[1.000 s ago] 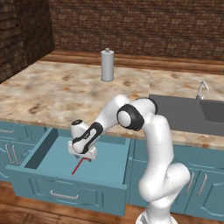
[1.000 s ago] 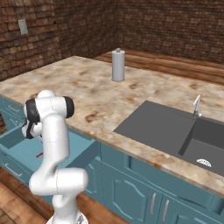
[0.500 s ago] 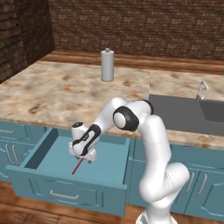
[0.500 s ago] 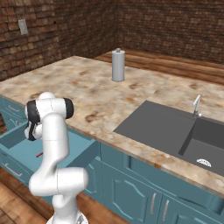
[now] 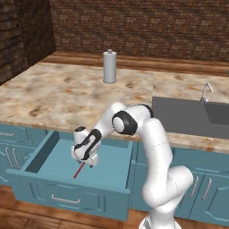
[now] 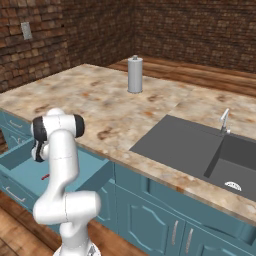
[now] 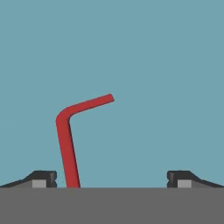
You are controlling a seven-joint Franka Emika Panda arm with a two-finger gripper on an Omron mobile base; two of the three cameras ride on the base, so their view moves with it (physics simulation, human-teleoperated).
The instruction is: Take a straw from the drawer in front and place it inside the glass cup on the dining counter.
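Note:
The teal drawer (image 5: 67, 197) stands pulled out below the stone counter. On its floor lies the thin red straw (image 5: 78, 170), a short piece of which also peeks out beside the arm (image 6: 45, 176). My gripper (image 5: 87, 163) hangs low inside the drawer, right over the straw's upper end, and it is open. In the hand view the straw (image 7: 65, 140) runs up from just inside the left fingertip (image 7: 43, 178) and bends off to the right; it lies well left of the middle of my gripper (image 7: 111, 178). The glass cup and the dining counter are out of view.
A tall grey-white cylinder with a knob top (image 5: 109, 66) stands at the back of the stone counter (image 5: 53, 98). A dark sink with a tap (image 5: 197, 116) lies to the right. Teal cabinet doors (image 5: 201, 192) flank the drawer. Brick walls close the back.
My hand has sunk a little lower into the drawer, closer to the straw. The jaws have stayed wide apart and the straw has not moved.

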